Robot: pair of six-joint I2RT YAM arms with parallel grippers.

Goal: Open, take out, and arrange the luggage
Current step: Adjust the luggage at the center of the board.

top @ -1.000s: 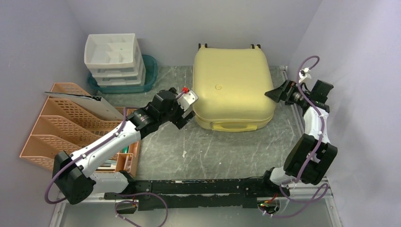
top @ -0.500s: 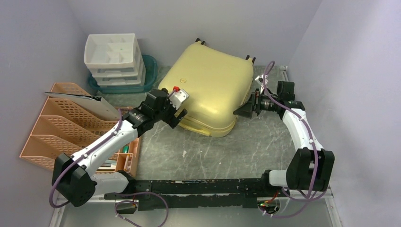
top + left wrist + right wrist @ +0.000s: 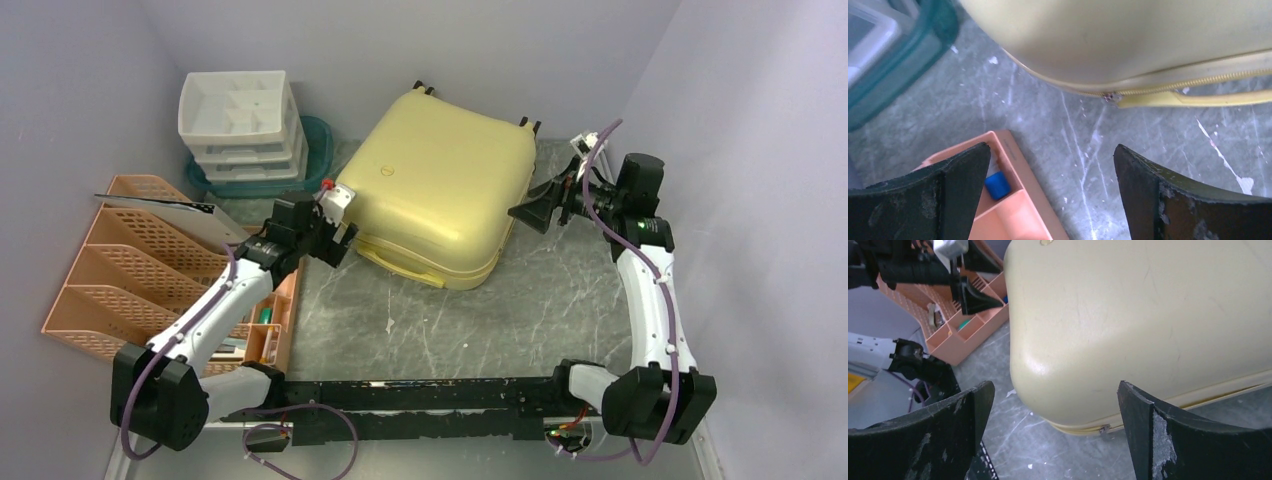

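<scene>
Smooth, round-cornered and zipped shut, the pale yellow hard-shell suitcase (image 3: pixel 440 200) lies flat and askew toward the back of a grey marbled table (image 3: pixel 450 320). Its yellow handle (image 3: pixel 1198 99) runs just below the zipper (image 3: pixel 1168 86). The left gripper (image 3: pixel 338 238) sits near its left corner and the right gripper (image 3: pixel 528 212) near its right side. Both have their black jaws spread wide and hold nothing. A perforated peach plastic organizer (image 3: pixel 120 270) stands at left.

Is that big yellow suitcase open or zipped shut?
Shut. The luggage lies flat, its two shells pressed together; the left wrist view shows the zipper closed along the seam, and no lining is visible.
</scene>
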